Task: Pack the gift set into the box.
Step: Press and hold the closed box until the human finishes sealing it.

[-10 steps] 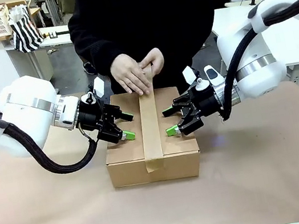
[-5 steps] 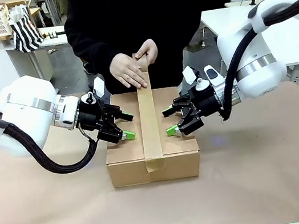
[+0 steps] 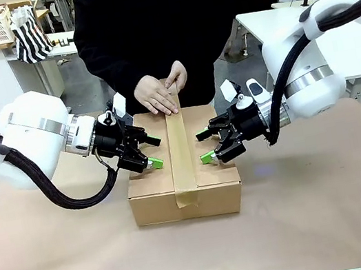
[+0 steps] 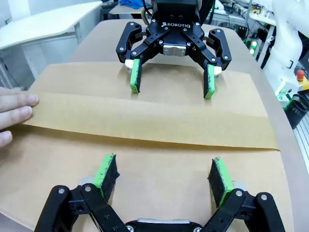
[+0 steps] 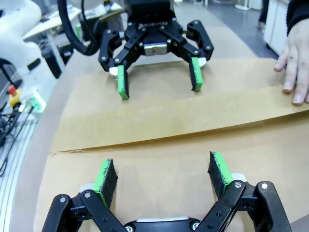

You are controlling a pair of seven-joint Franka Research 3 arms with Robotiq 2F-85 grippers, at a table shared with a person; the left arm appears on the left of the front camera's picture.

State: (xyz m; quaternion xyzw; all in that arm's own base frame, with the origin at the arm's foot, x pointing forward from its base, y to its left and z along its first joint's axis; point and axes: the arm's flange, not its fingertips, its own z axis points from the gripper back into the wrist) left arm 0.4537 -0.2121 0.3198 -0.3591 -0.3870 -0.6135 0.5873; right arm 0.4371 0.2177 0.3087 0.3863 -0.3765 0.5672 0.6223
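The person's hands (image 3: pixel 159 91) have slid back to the far edge, smoothing tape (image 3: pixel 179 150); my left gripper (image 3: pixel 150 152) and right gripper (image 3: pixel 202 146), both spread empty, pin the box (image 3: pixel 184 194) flaps; sealing nearly done, next I release.

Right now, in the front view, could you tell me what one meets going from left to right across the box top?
left gripper → strip of brown tape along the middle of the box → right gripper

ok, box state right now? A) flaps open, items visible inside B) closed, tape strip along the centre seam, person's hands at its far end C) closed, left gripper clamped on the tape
B: the box is closed, tape strip runs along the seam, person's hands press its far end; both grippers open.
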